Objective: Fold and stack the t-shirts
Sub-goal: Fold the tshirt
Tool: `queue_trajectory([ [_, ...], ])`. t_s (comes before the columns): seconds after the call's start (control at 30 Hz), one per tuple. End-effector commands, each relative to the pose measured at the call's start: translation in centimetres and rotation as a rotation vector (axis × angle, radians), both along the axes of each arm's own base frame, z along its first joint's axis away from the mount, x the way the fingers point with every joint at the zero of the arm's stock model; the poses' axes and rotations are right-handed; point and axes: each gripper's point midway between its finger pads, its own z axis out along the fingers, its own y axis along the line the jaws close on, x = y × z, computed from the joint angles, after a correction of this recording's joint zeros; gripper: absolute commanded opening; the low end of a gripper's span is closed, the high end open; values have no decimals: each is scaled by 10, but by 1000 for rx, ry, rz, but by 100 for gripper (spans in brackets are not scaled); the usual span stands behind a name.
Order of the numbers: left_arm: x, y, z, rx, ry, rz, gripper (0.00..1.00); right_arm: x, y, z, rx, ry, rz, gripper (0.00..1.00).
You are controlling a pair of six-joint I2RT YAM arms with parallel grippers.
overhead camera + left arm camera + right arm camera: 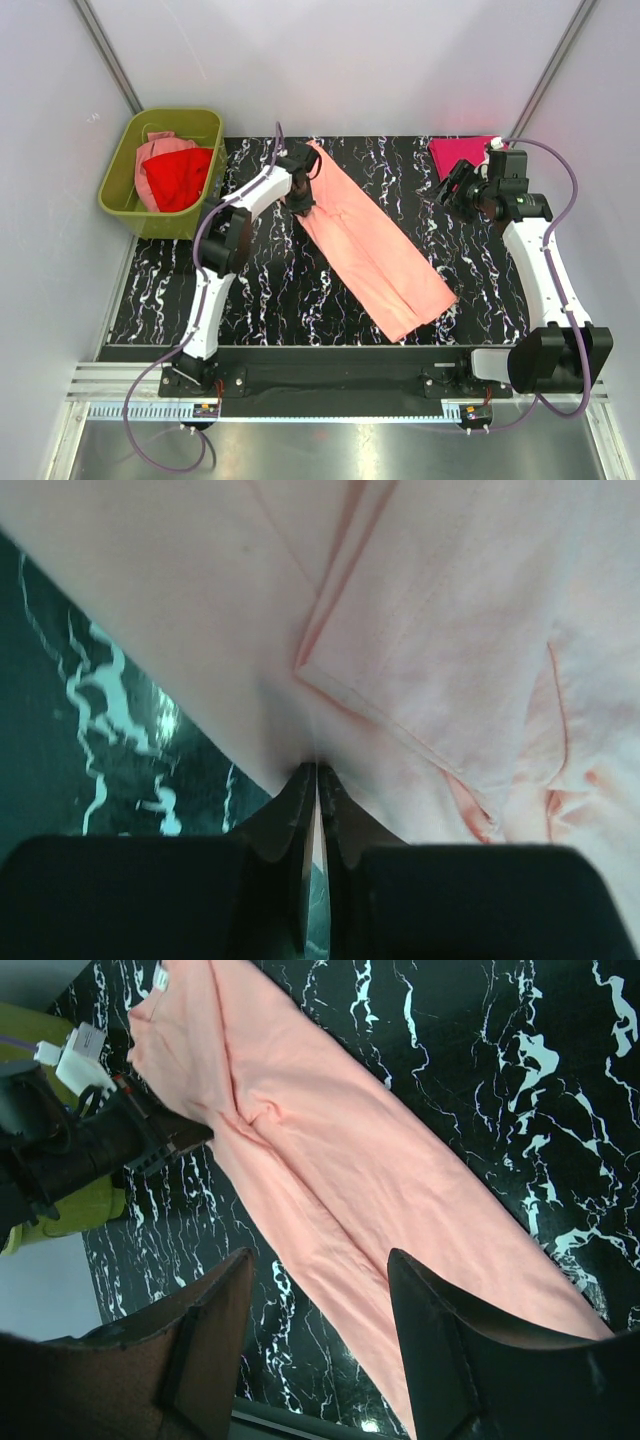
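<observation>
The peach shirt (375, 245) runs from eleven to five o'clock. The left end effector (316, 772) pinches its eleven o'clock end. The right end effector (320, 1260) is spread, farther off.

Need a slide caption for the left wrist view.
Left tool pinched shut on the edge of the salmon-peach t-shirt over the black marbled table.

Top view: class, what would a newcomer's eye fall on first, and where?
A long salmon t-shirt, folded into a strip, lies slantwise across the black marbled table, pinched near its far end by the left gripper. A red t-shirt sits in the olive bin at far left; a magenta t-shirt lies far right.
</observation>
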Motion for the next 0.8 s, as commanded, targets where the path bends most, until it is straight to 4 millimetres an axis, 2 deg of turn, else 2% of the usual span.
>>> queue_trajectory([
  [0.0, 27, 17, -3, 60, -25, 31, 11, 6, 3, 25, 20, -90, 12, 64],
  [0.07, 40, 21, -7, 55, -36, 45, 12, 9, 2, 27, 18, -98, 6, 64],
  [0.1, 46, 29, -8, 52, -36, 62, 12, 9, 3, 28, 21, -100, 7, 64],
  [0.2, 68, 31, -3, -6, -80, 43, 14, 14, 4, 30, 37, -106, -1, 64],
  [0.23, 80, 24, 5, -50, -133, 10, 15, 16, 4, 31, 42, -108, 0, 64],
  [0.27, 77, 6, 18, -138, -148, -101, 15, 17, 5, 33, 46, -111, 3, 64],
  [0.33, 78, -10, 46, -184, -219, -159, 18, 16, 5, 32, 41, -99, 10, 64],
  [0.37, 63, -9, 70, -184, -258, -174, 18, 15, 3, 33, 26, -104, 10, 64],
  [0.4, 60, -24, 90, -209, -332, -205, 20, 14, 2, 33, 16, -103, 6, 64],
  [0.43, 50, -27, 105, -218, -364, -212, 23, 12, 0, 33, 7, -100, -5, 64],
  [0.47, 27, -26, 125, -241, -391, -200, 24, 10, -1, 36, 3, -108, -8, 64],
  [0.5, 16, -40, 142, -276, -434, -224, 24, 9, -1, 37, 2, -109, -9, 64],
  [0.57, -20, -48, 159, -321, -433, -231, 25, 4, 1, 43, 9, -118, -1, 64],
  [0.6, -42, -68, 160, -344, -418, -282, 24, 2, 1, 45, 8, -119, 0, 64],
  [0.67, -81, -84, 154, -378, -362, -332, 23, -5, 1, 50, 4, -126, 5, 63],
  [0.7, -108, -102, 149, -388, -321, -386, 21, -7, 0, 52, 2, -131, 2, 62],
  [0.77, -144, -112, 131, -387, -241, -400, 17, -14, -1, 58, -3, -145, 1, 58],
])
